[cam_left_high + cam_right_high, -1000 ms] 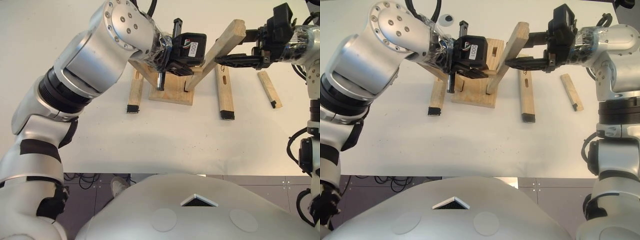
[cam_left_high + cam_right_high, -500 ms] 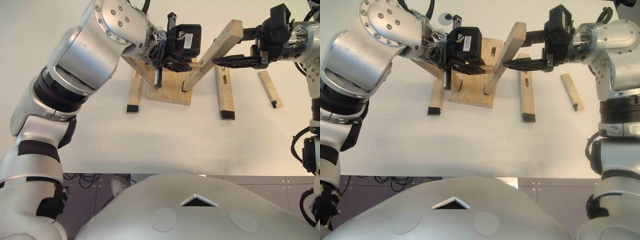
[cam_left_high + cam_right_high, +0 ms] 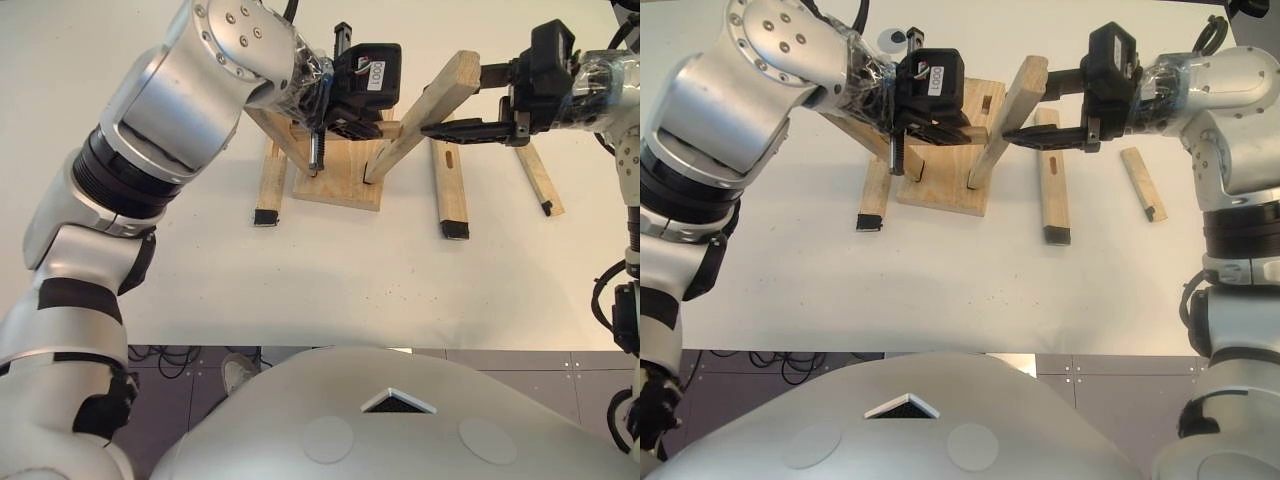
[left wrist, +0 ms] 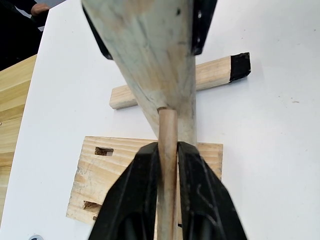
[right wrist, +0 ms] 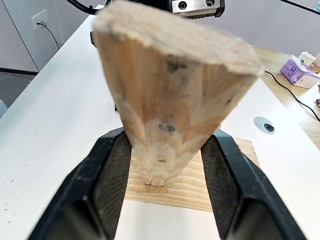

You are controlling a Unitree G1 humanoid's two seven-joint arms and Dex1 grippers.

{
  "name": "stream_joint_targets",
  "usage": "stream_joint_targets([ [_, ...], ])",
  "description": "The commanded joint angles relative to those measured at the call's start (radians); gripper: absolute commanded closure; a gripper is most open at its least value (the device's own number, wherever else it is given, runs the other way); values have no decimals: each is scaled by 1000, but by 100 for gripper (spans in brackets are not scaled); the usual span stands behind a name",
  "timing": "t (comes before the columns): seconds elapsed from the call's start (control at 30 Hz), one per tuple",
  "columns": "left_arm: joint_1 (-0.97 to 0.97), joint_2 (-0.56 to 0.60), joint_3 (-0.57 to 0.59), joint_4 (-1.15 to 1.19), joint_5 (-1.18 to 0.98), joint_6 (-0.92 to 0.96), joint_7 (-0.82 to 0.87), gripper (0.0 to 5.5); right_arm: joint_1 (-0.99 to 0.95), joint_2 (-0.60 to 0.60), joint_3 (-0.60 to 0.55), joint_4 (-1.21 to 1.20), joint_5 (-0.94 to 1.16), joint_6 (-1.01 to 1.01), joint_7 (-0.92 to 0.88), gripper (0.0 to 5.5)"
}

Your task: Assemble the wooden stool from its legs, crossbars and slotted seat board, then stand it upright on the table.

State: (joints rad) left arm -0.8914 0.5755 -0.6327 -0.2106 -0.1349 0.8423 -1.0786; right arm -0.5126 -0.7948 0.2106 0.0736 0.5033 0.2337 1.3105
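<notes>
Left gripper pinching round crossbar; crossbar's end plugged into hole in tilted leg, over seat board. Right gripper clamped tight on same leg, which leans with lower end set in board near its right edge. Board flat on table. Loose leg lies just left of board, slotted leg right of it, short bar farther right.

A round grommet sits in the white table, purple tissue box beyond.
</notes>
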Motion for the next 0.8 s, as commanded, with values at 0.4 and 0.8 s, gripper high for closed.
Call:
stream_joint_targets([
  [0.4, 151, -35, -167, 227, 133, 4, 27, 511, 91, 32, 123, -12, -71, 98, 27, 348],
  [0.8, 171, -61, -268, 269, 191, -28, -16, 511, 48, 114, 147, -54, -53, 135, -30, 348],
])
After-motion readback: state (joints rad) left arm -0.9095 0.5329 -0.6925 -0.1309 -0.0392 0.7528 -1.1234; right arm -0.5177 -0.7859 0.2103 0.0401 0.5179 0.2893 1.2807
